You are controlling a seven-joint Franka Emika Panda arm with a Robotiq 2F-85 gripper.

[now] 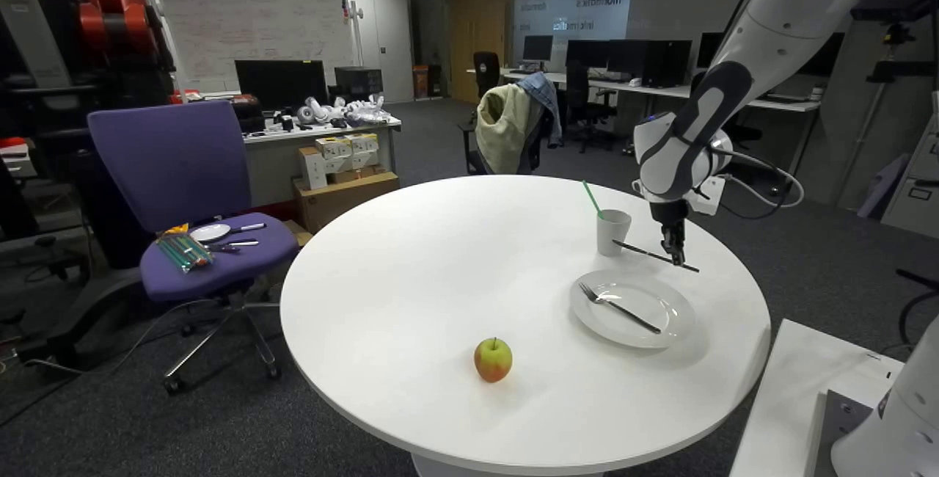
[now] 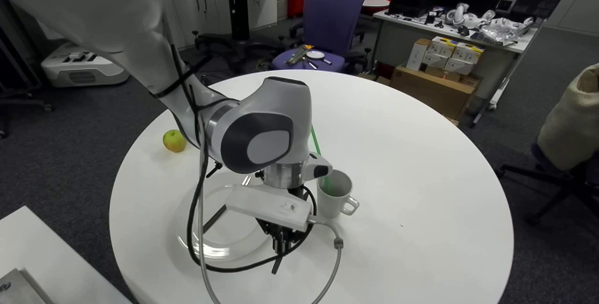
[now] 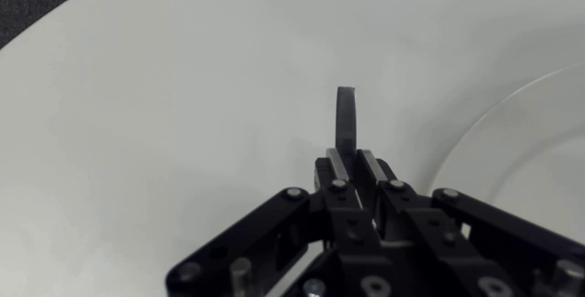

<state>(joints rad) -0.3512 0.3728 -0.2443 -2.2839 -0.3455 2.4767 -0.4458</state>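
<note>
Gripper (image 3: 350,156) clenched on slim dark utensil (image 3: 346,116), likely a knife; long axis threads the jaws, one end toward mug (image 1: 612,230), plate (image 1: 598,323) just beside

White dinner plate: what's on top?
A fork lies on the dinner plate. The surface directly beneath it is covered; in an exterior view the white wrist housing also hides the fork's middle.

Purple chair (image 1: 172,169) and cluttered desk (image 1: 270,175) on dark carpet (image 1: 293,433), before a scribbled whiteboard (image 1: 257,15).
</note>
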